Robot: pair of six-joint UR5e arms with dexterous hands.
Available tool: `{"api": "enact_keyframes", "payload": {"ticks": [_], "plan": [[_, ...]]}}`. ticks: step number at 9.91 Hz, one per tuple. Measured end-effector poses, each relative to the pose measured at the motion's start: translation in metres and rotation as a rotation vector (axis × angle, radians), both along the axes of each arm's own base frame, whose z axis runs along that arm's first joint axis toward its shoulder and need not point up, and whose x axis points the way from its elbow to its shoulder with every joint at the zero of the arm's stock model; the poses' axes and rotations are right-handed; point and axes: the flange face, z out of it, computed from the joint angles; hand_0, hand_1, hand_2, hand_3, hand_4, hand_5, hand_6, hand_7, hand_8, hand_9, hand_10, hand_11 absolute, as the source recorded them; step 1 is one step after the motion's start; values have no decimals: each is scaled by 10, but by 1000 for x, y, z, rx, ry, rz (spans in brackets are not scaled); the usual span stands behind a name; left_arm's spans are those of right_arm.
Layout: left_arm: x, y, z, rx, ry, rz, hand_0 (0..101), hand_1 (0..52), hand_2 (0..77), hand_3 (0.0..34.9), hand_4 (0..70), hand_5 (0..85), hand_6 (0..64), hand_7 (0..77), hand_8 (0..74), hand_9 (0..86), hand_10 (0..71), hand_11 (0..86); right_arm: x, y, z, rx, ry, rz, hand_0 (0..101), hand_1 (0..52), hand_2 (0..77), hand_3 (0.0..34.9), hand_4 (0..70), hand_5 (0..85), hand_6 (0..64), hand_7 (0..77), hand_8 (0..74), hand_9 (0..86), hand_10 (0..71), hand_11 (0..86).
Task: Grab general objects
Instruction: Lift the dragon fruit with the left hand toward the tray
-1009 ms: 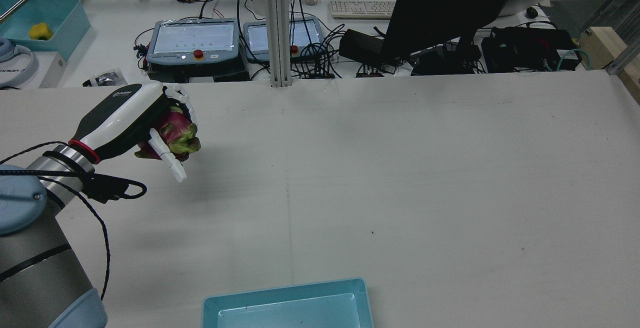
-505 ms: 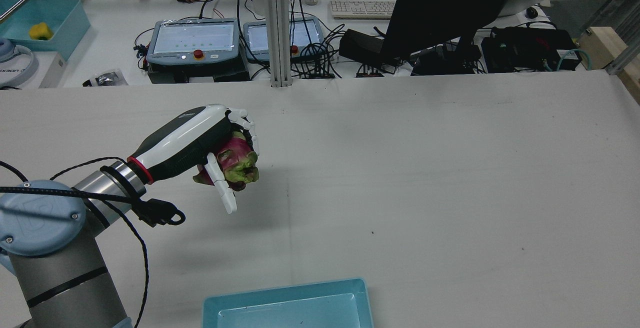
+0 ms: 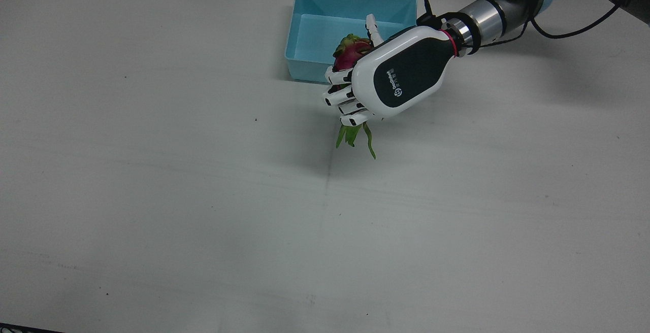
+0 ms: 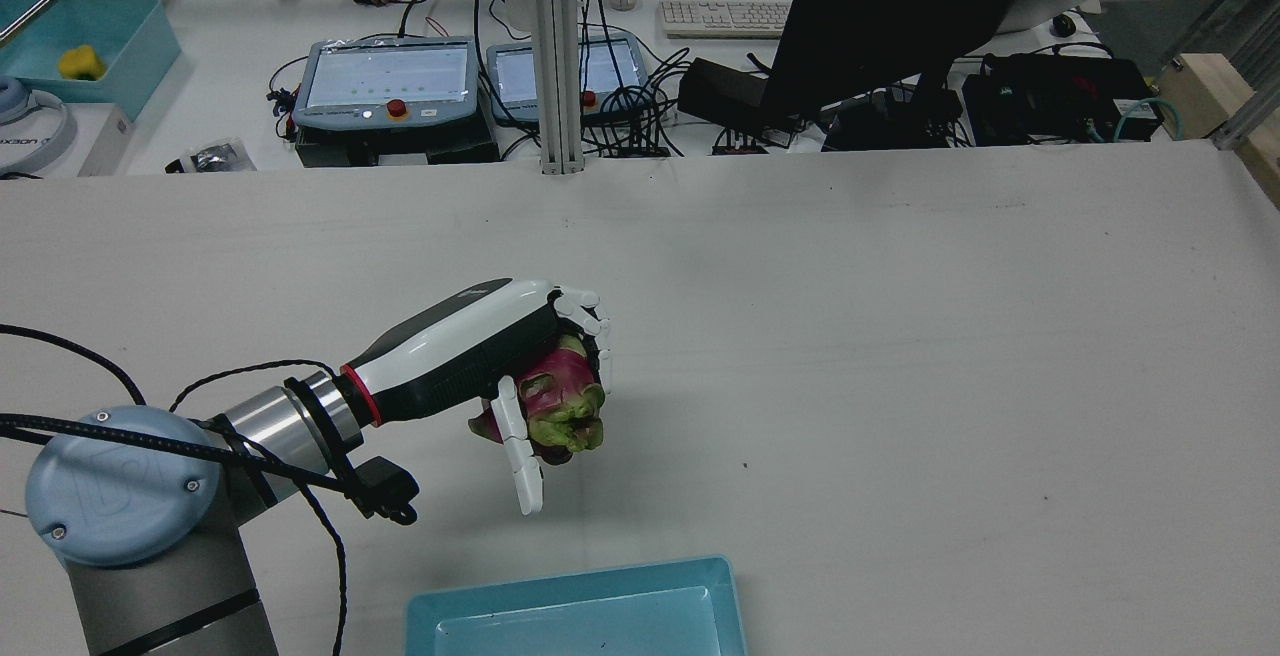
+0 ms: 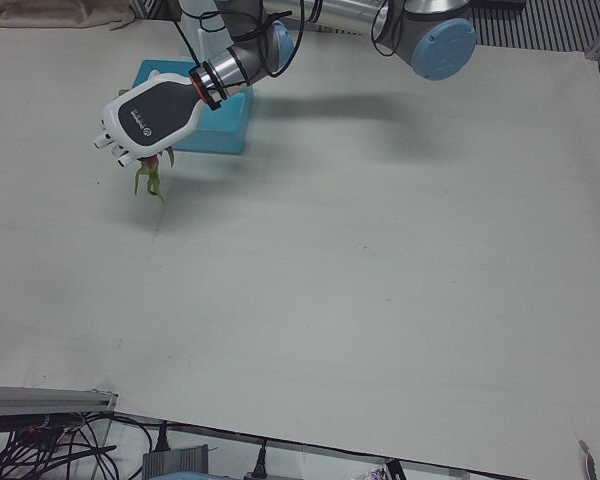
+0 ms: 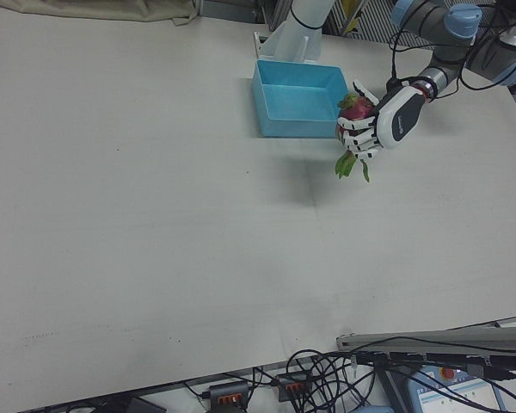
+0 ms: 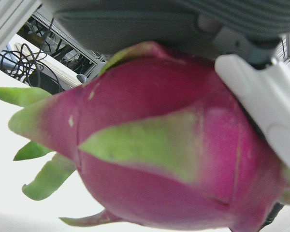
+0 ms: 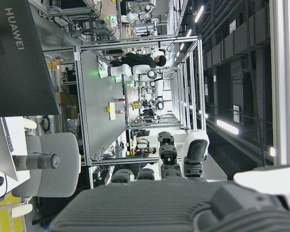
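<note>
I have my left hand wrapped over a dragon fruit, fingers curled round its far side and the thumb braced against the near side, so the fruit hangs under my palm clear of the table, a little way in from the edge where the arms stand and just short of the blue tray that sits against that edge. The fruit's green leafy end pokes out below my knuckles in the front view, and in the left hand view its pink skin fills nearly the whole frame, pressed close to my palm. To carry this well I judge I should keep the curl even and firm without crushing, since the skin looks smooth and the scales give little to hook on; keep the palm over the fruit so its weight stays in the cradle of the fingers; and clear the tray's near wall before lowering, letting go only once it is low inside. My right hand holds nothing that I can see; its own camera shows the fingertips, loosely bent. The back of my left hand bears a small white logo I cannot read, and the right hand view shows "HUAWEI" on a dark monitor.
</note>
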Motion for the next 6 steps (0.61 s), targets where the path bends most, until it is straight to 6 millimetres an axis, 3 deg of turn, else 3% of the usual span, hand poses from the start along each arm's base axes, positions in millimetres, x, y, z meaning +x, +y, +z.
{"api": "enact_keyframes", "payload": {"ticks": [5,6], "plan": [[33,55,-16,29,61,170,736,0,16,0,545,344,322,616,491,458,125,616,0,0,0,0,0,0,0,60,16,0,0,742,0,0,0,11,0,11],[36,67,-20,32,70,193,750,0,16,0,551,344,300,627,485,464,142,545,0,0,0,0,0,0,1,60,16,0,0,742,0,0,0,11,0,11]]}}
